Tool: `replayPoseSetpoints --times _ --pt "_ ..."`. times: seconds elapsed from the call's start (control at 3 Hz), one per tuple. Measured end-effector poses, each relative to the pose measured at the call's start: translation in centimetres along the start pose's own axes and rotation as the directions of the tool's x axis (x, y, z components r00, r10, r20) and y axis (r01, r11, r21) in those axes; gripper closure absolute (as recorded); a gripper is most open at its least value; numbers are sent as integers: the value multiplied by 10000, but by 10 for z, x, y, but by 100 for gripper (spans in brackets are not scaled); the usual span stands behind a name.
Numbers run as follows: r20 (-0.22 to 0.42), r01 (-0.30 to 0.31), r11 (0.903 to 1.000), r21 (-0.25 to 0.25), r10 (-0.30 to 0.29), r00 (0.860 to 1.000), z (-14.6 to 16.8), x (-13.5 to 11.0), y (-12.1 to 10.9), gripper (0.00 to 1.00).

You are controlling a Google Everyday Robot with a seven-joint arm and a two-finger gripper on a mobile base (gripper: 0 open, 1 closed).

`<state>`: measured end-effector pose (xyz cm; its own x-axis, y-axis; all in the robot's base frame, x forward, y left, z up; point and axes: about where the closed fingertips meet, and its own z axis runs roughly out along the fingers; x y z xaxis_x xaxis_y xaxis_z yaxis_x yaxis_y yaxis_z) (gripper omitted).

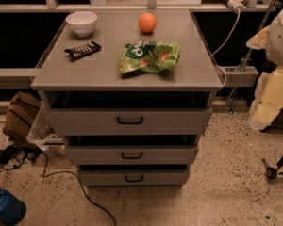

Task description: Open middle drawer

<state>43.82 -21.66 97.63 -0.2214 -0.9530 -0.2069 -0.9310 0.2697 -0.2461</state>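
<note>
The grey cabinet [127, 74] shows three drawer fronts stacked one under another. The middle drawer [94, 155] is the grey front of medium size, with a small black bar handle [132, 155]. A dark gap runs above its top edge. The larger top drawer [85, 121] is above it and the smallest bottom drawer [99, 177] is below. The gripper is in view. Its pale white and cream shape [276, 79] shows at the right edge.
On the cabinet top lie a white bowl [81, 22], an orange [147, 22], a dark snack bar [83, 50] and a green chip bag [149, 57]. A brown bag [21, 114], cables [61, 173] and a blue object [7, 207] lie on the floor at left. A wheeled leg [273, 171] stands at right.
</note>
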Motion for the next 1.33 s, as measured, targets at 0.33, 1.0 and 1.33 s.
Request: replayPoseSetpoints --times 0.33,1.0,1.33 --pt "0 0 10000 0 0 10000 0 0 0 0" --pt "721 -402 9991 -111 409 9966 50 1 6 0" --pt "1045 -544 9970 546 485 9933 53 -3 -8 0"
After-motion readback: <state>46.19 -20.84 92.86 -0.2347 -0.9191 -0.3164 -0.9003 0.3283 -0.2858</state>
